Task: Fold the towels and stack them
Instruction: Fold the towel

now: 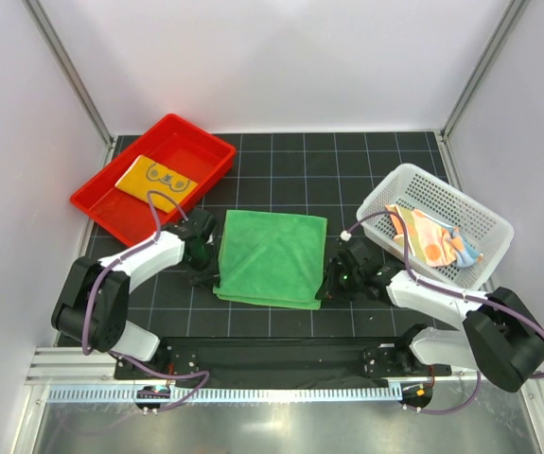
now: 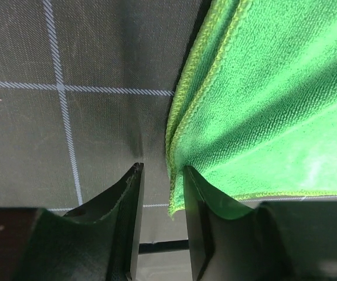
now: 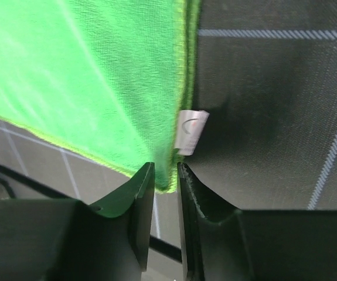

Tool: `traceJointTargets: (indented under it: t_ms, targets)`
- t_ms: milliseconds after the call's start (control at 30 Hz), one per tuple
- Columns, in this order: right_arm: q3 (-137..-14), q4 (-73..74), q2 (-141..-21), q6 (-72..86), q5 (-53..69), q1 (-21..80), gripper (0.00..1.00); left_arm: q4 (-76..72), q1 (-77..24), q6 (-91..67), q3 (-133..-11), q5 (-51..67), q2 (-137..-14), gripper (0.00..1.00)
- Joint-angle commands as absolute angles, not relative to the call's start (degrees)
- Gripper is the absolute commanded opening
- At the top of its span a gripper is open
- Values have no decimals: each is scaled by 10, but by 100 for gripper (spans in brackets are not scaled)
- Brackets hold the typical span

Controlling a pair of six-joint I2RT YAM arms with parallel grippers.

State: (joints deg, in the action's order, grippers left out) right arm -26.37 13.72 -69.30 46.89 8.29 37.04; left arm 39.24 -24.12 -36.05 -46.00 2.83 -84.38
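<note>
holding the right claw at the near right corner of the green towel (image 1: 272, 255), parted narrowly around the hem just beside a small white label (image 3: 190, 132). holds the left claw (image 2: 161, 170) at the towel's near left corner, parted only narrowly, with the hem lying in the gap against one finger and dark table (image 1: 281, 170) showing through the rest. shows the green towel folded into a rough square, flat on the table between the two arms. places the yellow-orange towel (image 1: 158, 180) folded inside the red tray (image 1: 196, 156) at far left, and the polka-dot towel (image 1: 432, 241) bunched in the white basket (image 1: 461, 203) at far right, both well apart from the green one.
</note>
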Motion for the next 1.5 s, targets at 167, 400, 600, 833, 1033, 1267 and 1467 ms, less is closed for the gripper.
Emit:
traceJointTargets:
  t_ms: [167,400,600,833,1033,1267,1467]
  targets:
    - [-255,126,-648,493,100,376,31,381,-261,-381,-463,36,-825,36]
    - [-241,112,-657,518,98,389,29,376,-272,-389,-461,37,-824,32]
    - [-236,115,-646,527,80,395,15,374,-278,-395,-454,36,-817,17]
    - [-276,169,-621,513,75,395,1,406,-278,-386,-489,36,-815,0]
    - [-297,213,-574,513,76,397,1,452,-298,-401,-527,21,-771,0]
    - [-219,170,-548,542,78,409,1,403,-300,-426,-437,29,-751,0]
    - [-192,150,-550,541,67,409,1,381,-301,-427,-408,15,-770,0]
